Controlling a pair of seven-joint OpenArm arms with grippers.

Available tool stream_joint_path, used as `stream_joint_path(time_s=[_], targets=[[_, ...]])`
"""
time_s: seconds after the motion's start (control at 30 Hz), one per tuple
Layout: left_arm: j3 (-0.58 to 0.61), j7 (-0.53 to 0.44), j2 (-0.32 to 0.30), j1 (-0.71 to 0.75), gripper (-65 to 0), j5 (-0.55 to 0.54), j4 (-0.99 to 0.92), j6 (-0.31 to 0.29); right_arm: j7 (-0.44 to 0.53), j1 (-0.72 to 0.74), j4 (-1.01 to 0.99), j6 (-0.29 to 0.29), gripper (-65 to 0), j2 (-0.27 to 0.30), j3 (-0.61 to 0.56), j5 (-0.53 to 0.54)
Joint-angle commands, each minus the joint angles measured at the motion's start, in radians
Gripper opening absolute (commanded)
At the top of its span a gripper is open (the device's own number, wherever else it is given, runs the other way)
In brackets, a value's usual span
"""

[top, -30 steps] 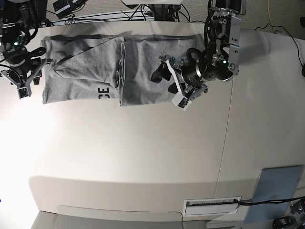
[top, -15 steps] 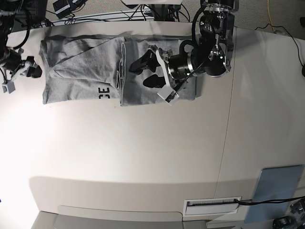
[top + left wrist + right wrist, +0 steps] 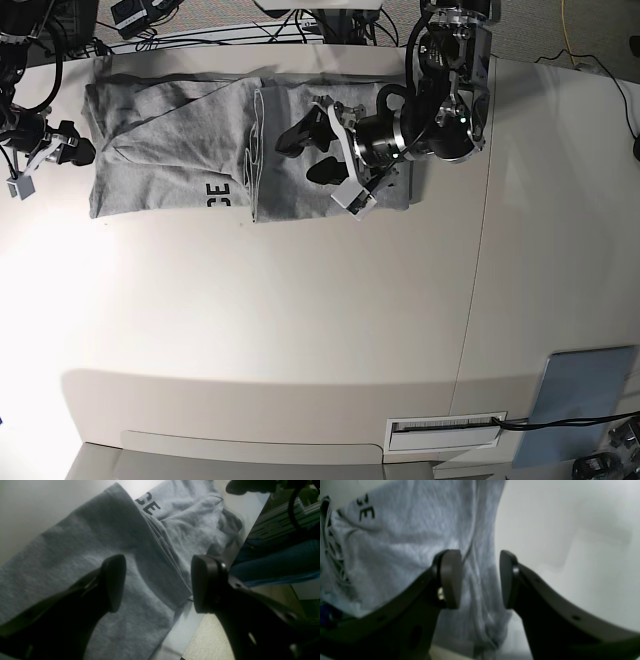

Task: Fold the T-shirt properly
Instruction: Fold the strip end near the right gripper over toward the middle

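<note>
The grey T-shirt (image 3: pixel 210 150) lies flat and partly folded along the far edge of the table (image 3: pixel 300 340), black lettering facing up. My left gripper (image 3: pixel 310 152) hangs over the shirt's plain half, fingers spread wide and empty. My right gripper (image 3: pixel 480 580) sits at the shirt's opposite end, fingers apart, holding nothing.

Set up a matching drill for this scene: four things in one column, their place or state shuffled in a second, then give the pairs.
1. T-shirt
2. left gripper
3. right gripper
4. blue-grey panel

a. open, at the shirt's outer edge
b. near corner of the table
c. folded into a strip along the far edge
d. open, above plain grey cloth

Pairs: 1-c, 2-d, 3-a, 4-b
</note>
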Motion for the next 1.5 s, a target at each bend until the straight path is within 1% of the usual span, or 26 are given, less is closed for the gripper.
stream_joint_path(time_s=[0.0, 0.07, 0.27, 0.4, 0.53, 0.67, 0.77, 0.9, 0.93, 1.03, 1.13, 1.27, 1.33, 1.4, 1.43, 1.47], targets=[[0.000, -0.021, 0.008, -0.010, -24.0, -0.019, 0.018, -0.004, 0.025, 0.006, 0.004, 0.002, -40.0, 0.010, 0.008, -0.005], [0.000, -0.022, 0.008, -0.010, -24.0, -0.010, 0.018, -0.004, 0.040, 0.006, 0.000, 0.003, -40.0, -0.013, 0.008, -0.040], [0.000, -0.026, 0.008, -0.005, -24.0, -0.006, 0.018, -0.004, 0.028, 0.008, 0.000, 0.002, -40.1, -0.079, 0.008, -0.099], [0.000, -0.026, 0.008, -0.005, -24.0, -0.005, 0.018, -0.004, 0.019, 0.008, 0.000, 0.002, -40.1, -0.110, 0.008, -0.098], [0.000, -0.026, 0.008, -0.005, -24.0, -0.005, 0.018, -0.004, -0.013, 0.008, 0.000, 0.002, -40.1, -0.137, 0.008, -0.098], [0.000, -0.026, 0.007, -0.005, -24.0, -0.002, 0.018, -0.004, -0.007, 0.008, 0.000, 0.002, -41.3, -0.145, 0.008, -0.059], [0.000, -0.026, 0.007, -0.004, -24.0, -0.002, 0.018, -0.005, 0.010, 0.008, 0.000, 0.002, -48.3, -0.145, 0.008, -0.021], [0.000, -0.026, 0.007, -0.004, -24.0, -0.002, 0.018, -0.005, 0.039, 0.008, 0.000, 0.002, -64.1, -0.145, 0.008, -0.016], [0.000, -0.026, 0.007, -0.005, -24.0, -0.002, 0.018, -0.005, 0.060, 0.008, 0.000, 0.002, -65.0, -0.144, 0.008, -0.016], [0.000, -0.026, 0.007, -0.004, -24.0, 0.029, 0.018, -0.005, 0.145, 0.008, 0.000, 0.002, -65.0, -0.126, 0.016, -0.021], [0.000, -0.028, 0.004, 0.003, -24.0, 0.077, 0.018, -0.004, 0.187, 0.008, 0.000, 0.002, -65.0, -0.067, 0.039, -0.040], [-0.002, -0.064, -0.010, 0.028, -24.0, 0.107, 0.018, -0.004, 0.175, 0.007, 0.000, 0.002, -65.0, 0.034, 0.057, -0.048], [-0.001, -0.072, -0.011, 0.039, -24.0, 0.144, 0.018, -0.004, 0.159, 0.008, 0.003, 0.002, -65.0, 0.068, 0.057, -0.037], [-0.001, -0.077, -0.012, 0.047, -24.0, 0.188, 0.018, 0.001, 0.125, 0.005, 0.025, 0.002, -65.0, 0.085, 0.057, -0.009], [-0.001, -0.088, -0.011, 0.051, -24.0, 0.215, 0.015, 0.011, 0.095, 0.003, 0.047, 0.002, -65.0, 0.084, 0.057, 0.009], [-0.001, -0.107, -0.012, 0.055, -24.0, 0.241, 0.011, 0.035, 0.066, 0.000, 0.079, 0.003, -65.0, 0.080, 0.057, 0.028]])
